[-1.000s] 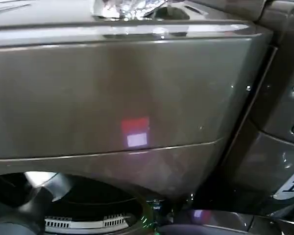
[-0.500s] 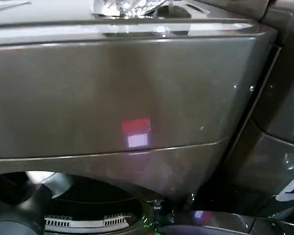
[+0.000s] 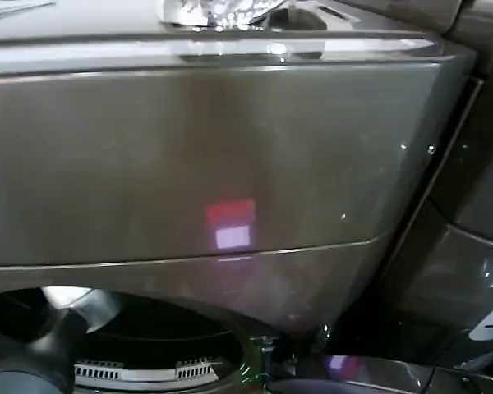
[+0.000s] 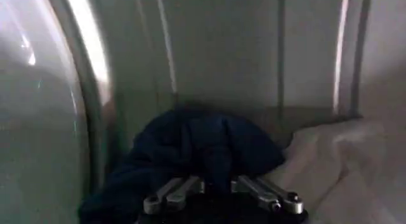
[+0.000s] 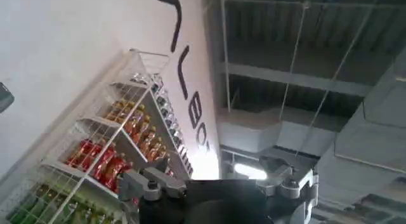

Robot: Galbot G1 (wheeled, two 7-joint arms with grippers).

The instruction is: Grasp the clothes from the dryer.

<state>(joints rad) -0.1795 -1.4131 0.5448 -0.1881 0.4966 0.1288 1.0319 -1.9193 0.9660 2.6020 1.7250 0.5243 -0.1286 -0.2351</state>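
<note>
Left hand [image 4: 222, 197] inside the dryer [image 3: 189, 156] drum, fingers spread, seemingly empty, just short of the navy garment [image 4: 203, 149]; pale grey garment [image 4: 342, 162] beside; risk: closing early pinches only a fold; right hand [image 5: 222, 190] parked aloft.

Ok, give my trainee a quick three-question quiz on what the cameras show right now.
1. True or false: the dark navy blue fabric garment lies outside the brown-grey metallic dryer.
2. Which lies beside it in the drum? A) yellow towel B) pale grey soft cloth C) red sock
3. Fill in: the left gripper faces the ____ garment, while the right gripper points up at a ceiling.
Key: 1 false; 2 B; 3 navy.
</note>
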